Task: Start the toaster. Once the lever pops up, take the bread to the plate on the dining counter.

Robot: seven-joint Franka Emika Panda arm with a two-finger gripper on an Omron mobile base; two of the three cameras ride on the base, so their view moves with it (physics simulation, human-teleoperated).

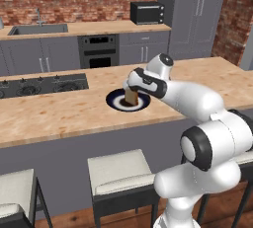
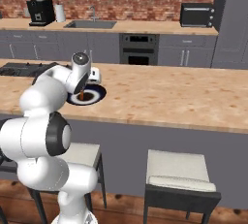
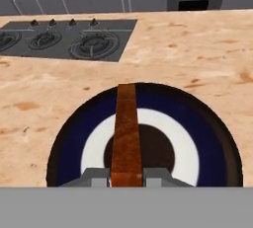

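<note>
The gripper [image 3: 126,175] is clamped on the bread [image 3: 126,133], the two fingers [image 3: 96,176] pressed against its flat faces so the slice hangs on edge, thin side up toward the hand. It hangs right over the plate [image 3: 207,138], above the white middle ring and the dark spot at the centre, and from the left base view the bread [image 1: 131,96] looks to be low over the plate [image 1: 114,99], though I cannot tell whether its bottom edge is touching yet. The plate sits on the dining counter [image 3: 197,54], with the stovetop [image 3: 64,37] set into the same top to the left of the plate. Further behind the plate, against the brick wall, runs the other counter with the sink [image 2: 91,24] and a black oven [image 2: 138,48] below it. Stools [image 1: 121,172] stand under the near edge, on my side of the plate. By my reckoning the toasting and the carry across are behind us: the slice is out and over its target. What remains looks small: lower it the last bit, let go so it lies on the plate, and lift the hand away.
</note>
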